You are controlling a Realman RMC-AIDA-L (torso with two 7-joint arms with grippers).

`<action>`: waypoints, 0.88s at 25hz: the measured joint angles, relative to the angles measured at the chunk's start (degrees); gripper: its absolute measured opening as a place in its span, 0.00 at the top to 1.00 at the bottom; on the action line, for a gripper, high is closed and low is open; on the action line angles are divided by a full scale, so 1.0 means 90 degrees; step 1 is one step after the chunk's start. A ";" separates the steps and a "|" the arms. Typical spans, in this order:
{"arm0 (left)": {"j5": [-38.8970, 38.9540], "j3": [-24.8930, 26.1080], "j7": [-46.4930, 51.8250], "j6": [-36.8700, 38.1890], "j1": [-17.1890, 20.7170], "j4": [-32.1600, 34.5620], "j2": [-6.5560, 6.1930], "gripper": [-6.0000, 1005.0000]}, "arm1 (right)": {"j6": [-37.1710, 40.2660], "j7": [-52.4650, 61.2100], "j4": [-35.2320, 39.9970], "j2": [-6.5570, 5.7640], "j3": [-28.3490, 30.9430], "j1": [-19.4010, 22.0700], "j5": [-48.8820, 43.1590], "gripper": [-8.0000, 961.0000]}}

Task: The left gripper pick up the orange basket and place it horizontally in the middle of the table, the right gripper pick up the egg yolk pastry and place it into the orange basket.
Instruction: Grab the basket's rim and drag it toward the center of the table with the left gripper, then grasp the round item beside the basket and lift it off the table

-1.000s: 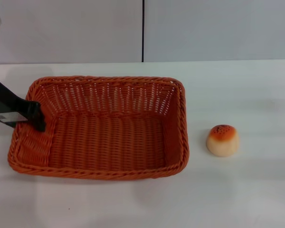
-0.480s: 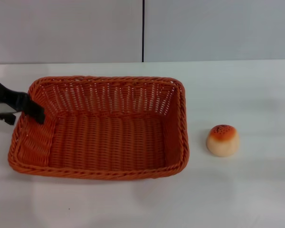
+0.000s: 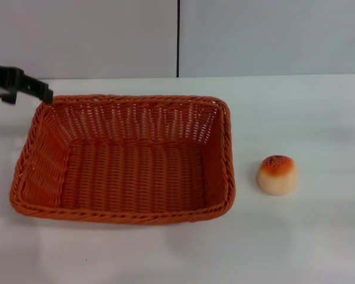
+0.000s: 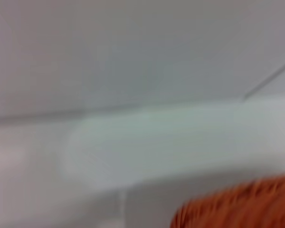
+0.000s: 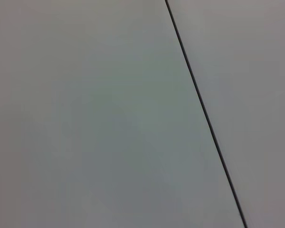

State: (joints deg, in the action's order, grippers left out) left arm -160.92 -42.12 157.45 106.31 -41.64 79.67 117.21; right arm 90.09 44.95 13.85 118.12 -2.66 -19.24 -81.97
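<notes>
**Left tool clear of the basket's far left corner**

Nearest the camera in the head view lay bare white flat worktop. Beyond it sat the large rectangular orange woven basket, resting flat with its long side running across the worktop and nothing inside it. The small round egg yolk pastry, cream below with a glossy orange-brown top dotted with dark seeds, stood on the worktop well apart from the black slim-fingered left tool, on the far side of the basket from it and closer to the camera. A strip of bare worktop separated pastry and basket.

The left tool hung at the basket's far left corner, its tip just above and beside the braided rim, reaching in from the left edge of the head view. It held nothing. Its fingers were parted wide.

The left wrist view showed only a blurred orange corner of the basket against the pale worktop and the grey wall behind.

The right tool did not appear in any view; its wrist camera showed only grey wall panels with a dark seam.
</notes>
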 joint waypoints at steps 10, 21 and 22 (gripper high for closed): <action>0.3357 0.0064 -0.2825 -0.2574 0.1844 0.0045 0.0122 0.19 | -0.0289 0.3914 0.3105 -0.0095 -0.0943 0.0291 -0.2214 0.40; 0.8449 -0.0152 -0.7869 -0.3502 0.3329 -0.2450 0.0116 0.19 | 0.1622 0.7892 0.5367 -0.0397 -0.1762 -0.0737 -0.6369 0.40; 0.8825 -0.0152 -0.8460 -0.3428 0.3420 -0.2760 0.0124 0.19 | 0.1622 0.7892 0.5367 -0.0397 -0.1762 -0.0737 -0.6369 0.40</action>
State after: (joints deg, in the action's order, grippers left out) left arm -81.50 -43.49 81.31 75.45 -10.85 54.83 118.33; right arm 104.68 115.98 62.16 114.55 -18.52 -25.88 -139.30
